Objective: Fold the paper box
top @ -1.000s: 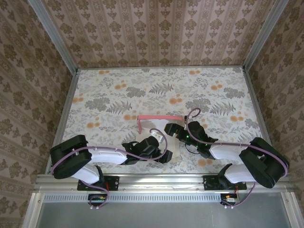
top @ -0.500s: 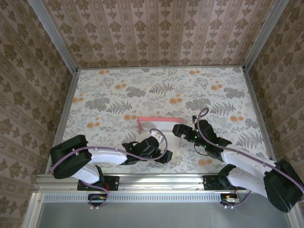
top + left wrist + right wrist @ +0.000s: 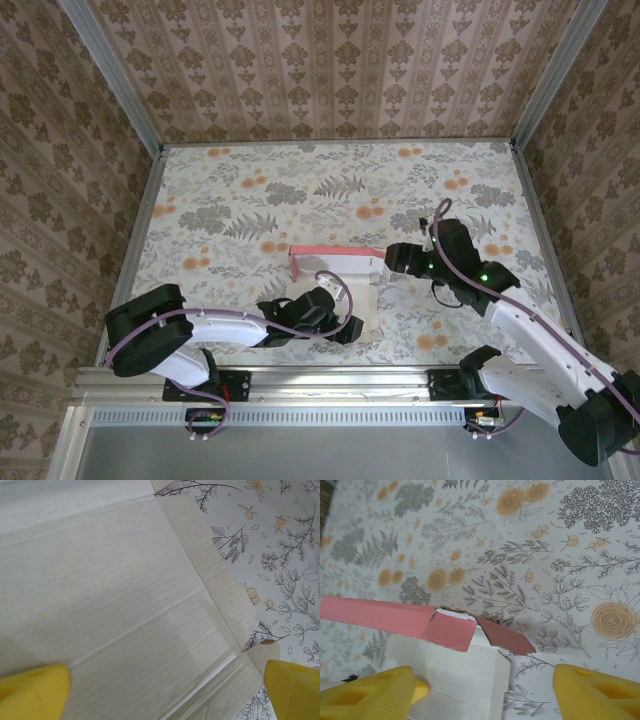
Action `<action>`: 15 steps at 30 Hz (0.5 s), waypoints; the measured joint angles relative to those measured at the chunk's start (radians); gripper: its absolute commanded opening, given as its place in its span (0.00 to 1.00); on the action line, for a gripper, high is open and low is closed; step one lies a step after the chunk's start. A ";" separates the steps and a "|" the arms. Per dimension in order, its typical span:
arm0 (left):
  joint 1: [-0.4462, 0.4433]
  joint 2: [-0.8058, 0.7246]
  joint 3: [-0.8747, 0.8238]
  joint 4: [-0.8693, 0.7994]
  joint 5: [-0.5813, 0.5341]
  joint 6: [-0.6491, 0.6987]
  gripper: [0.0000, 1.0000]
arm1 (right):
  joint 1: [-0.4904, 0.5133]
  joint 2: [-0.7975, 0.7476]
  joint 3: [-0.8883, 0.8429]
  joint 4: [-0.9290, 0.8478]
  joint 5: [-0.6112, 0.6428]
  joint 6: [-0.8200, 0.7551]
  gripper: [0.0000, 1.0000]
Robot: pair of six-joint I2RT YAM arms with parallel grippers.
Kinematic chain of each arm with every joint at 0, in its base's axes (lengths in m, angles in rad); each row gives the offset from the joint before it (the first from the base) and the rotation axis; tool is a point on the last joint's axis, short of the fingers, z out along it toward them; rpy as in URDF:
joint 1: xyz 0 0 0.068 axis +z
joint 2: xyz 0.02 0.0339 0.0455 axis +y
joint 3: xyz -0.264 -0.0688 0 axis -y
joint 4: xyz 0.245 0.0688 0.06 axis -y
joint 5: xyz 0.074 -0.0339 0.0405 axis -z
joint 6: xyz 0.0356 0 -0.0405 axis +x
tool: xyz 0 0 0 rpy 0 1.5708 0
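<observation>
Floral bench [image 3: 250,190] carries the paper box [image 3: 362,278] at centre-front, off-white face up, pink flap raised along its far edge. I see the left end effector [image 3: 162,692] spread wide over the card, the right end effector [image 3: 482,692] open beside its right corner.

Left gripper [image 3: 165,690] fingers wide apart; right gripper [image 3: 480,692] likewise

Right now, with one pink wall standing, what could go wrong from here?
1. The right gripper hovers above and beside the paper box's right corner, jaws open; closing lower down could crush the loose pink corner tab rather than fold it.
2. The left gripper sits open over the off-white panel, gripping nothing, so the box may slide if pushed.
</observation>
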 measured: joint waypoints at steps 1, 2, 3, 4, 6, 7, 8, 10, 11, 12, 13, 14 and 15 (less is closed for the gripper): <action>0.000 0.000 0.000 0.000 0.000 0.000 1.00 | 0.000 0.025 0.010 -0.011 0.000 -0.010 0.66; 0.000 0.000 0.000 0.000 0.000 0.000 1.00 | 0.000 0.057 0.021 -0.023 -0.001 -0.022 0.65; 0.000 0.000 0.000 0.000 0.000 0.000 1.00 | 0.000 0.087 0.029 -0.032 -0.001 -0.034 0.65; 0.000 0.000 0.000 0.000 0.000 0.000 1.00 | 0.000 0.108 0.033 -0.036 -0.001 -0.040 0.64; 0.000 0.000 0.000 0.000 0.000 0.000 1.00 | -0.002 0.156 0.043 -0.050 -0.003 -0.062 0.62; 0.000 0.000 0.000 0.000 0.000 0.000 1.00 | -0.003 0.171 0.046 -0.052 -0.003 -0.069 0.61; 0.000 0.000 0.000 0.000 0.000 0.000 1.00 | -0.003 0.185 0.048 -0.053 -0.003 -0.076 0.61; 0.000 0.000 0.000 0.000 0.000 0.000 1.00 | -0.005 0.203 0.055 -0.053 -0.003 -0.089 0.61; 0.000 0.000 0.000 0.000 0.000 0.000 1.00 | -0.005 0.210 0.061 -0.054 -0.003 -0.094 0.60; 0.000 0.000 0.000 0.000 0.000 0.000 1.00 | -0.005 0.217 0.068 -0.054 -0.003 -0.098 0.60; 0.000 0.000 0.000 0.000 0.000 0.000 1.00 | -0.005 0.224 0.076 -0.055 -0.003 -0.103 0.59; 0.000 0.000 0.000 0.000 0.000 0.000 1.00 | -0.005 0.232 0.085 -0.051 -0.003 -0.110 0.58; 0.000 0.001 0.000 0.000 0.000 0.000 1.00 | -0.005 0.241 0.095 -0.049 -0.004 -0.114 0.57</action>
